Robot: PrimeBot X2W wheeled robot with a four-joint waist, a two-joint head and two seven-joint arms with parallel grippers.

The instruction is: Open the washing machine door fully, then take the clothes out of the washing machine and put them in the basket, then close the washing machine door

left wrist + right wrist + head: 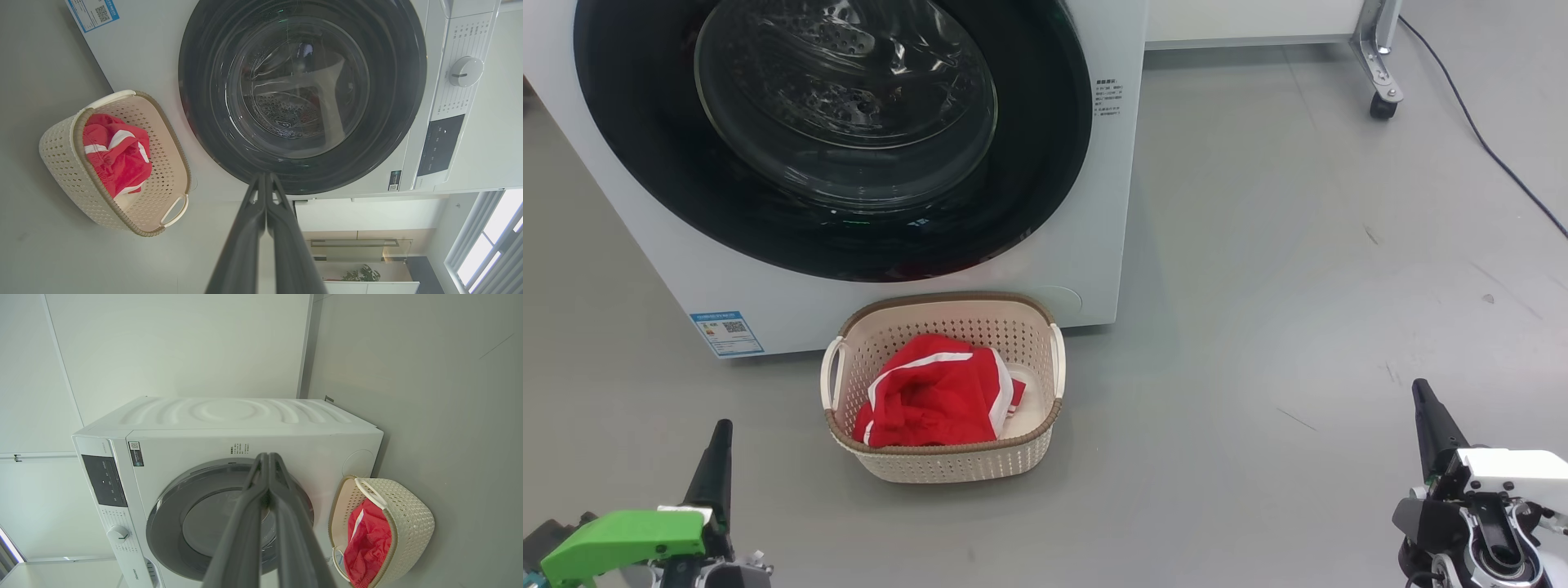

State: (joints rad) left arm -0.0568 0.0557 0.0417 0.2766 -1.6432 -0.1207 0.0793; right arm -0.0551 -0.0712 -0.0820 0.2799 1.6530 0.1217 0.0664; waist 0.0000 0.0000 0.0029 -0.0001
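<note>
Since the washing machine door (841,122) sits closed and the clothes (931,396) lie in the basket (956,467), the task looks complete.
Head view: basket just before the washing machine (1111,204), left gripper (721,433) and right gripper (1421,390) well back from it. Left wrist view: fingers (249,228) clenched, empty. Right wrist view: fingers pressed together, holding nothing.

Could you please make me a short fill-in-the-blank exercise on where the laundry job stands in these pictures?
1. The red clothes lie inside the ____.
2. The washing machine door is ____.
3. The left gripper and the right gripper are both shut and hold ____.
Missing words: basket; closed; nothing.
</note>
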